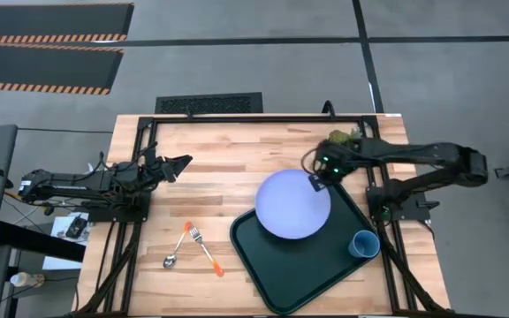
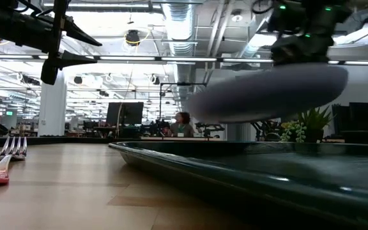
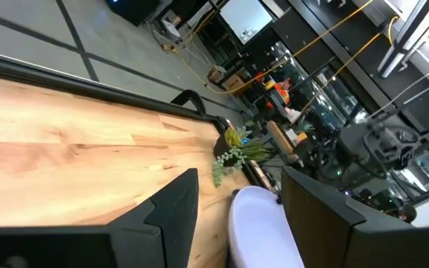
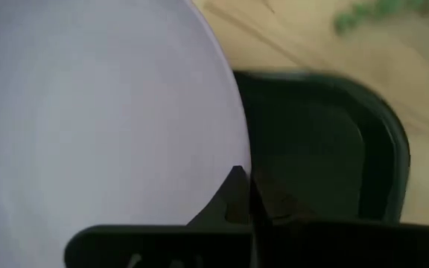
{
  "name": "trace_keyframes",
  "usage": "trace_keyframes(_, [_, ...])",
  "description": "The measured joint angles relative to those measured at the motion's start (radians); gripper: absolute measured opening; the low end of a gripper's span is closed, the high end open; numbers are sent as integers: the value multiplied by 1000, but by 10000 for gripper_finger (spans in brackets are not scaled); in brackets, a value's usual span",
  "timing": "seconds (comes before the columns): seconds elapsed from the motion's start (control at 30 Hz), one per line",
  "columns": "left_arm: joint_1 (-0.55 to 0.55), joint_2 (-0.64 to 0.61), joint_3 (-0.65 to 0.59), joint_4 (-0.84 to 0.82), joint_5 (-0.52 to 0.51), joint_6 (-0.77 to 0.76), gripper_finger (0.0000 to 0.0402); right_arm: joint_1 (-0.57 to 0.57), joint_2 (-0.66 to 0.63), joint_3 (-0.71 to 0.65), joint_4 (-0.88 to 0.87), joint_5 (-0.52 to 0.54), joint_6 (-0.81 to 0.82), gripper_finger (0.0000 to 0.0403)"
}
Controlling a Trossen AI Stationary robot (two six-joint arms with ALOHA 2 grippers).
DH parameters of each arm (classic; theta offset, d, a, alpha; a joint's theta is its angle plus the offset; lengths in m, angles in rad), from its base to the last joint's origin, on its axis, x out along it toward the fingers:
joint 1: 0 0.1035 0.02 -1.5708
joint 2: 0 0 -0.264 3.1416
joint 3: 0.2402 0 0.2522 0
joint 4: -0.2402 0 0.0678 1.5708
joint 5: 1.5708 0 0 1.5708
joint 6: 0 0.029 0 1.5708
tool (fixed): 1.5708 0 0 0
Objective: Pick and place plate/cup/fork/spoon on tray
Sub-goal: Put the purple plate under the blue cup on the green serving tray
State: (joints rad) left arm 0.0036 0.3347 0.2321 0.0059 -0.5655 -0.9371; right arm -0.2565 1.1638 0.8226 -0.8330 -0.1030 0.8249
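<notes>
At the left side of the table (image 1: 237, 150) the left arm waits, stretched over the wood; its gripper (image 1: 182, 162) points toward the middle, touches nothing, and its jaws are spread with an empty gap between them, as the left wrist view shows. In front of it, nearer the front edge, the spoon (image 1: 177, 247) and the fork (image 1: 205, 249) lie flat on the wood, just beside each other. Their handles come close near the fork's tines and go apart toward the front, the spoon's bowl to the left, the end of the fork's handle to the right. Both are apart from the tray (image 1: 263, 265), which lies turned at an angle on the right half of the table. The plate (image 1: 292, 205) is above the tray's back-left part and reaches over its rim there. In the low view the plate (image 2: 270, 92) is lifted in the air and tilted, clear of the tray (image 2: 248, 169) under it. The right gripper (image 1: 318, 181) holds the plate at its back-right edge, with the jaws pinching the rim; in the right wrist view the dark fingers (image 4: 233, 197) close on the plate's edge (image 4: 103, 126) over the tray (image 4: 311, 141). The cup (image 1: 364, 245) stands upright inside the tray, at its right corner, well apart from the plate. A small green plant (image 1: 341, 139) sits at the table's back edge, behind the right arm.
</notes>
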Motion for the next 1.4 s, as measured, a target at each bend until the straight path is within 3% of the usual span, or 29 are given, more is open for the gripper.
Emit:
trace_keyframes(0.27, [0, 0, 0, 0, -3, -1, 176, 43, -125, -126, -104, 49, 143, 0])
trace_keyframes(0.7, [0, 0, 0, 0, -4, -2, 176, 54, -131, -140, -313, 81, 169, 1])
trace_keyframes(1.07, [0, 0, 0, 0, -3, -2, 176, 53, -128, -140, -307, 106, 173, 5])
trace_keyframes(1.4, [0, 0, 0, 0, -3, -2, 176, 53, -128, -140, -307, 102, 172, 55])
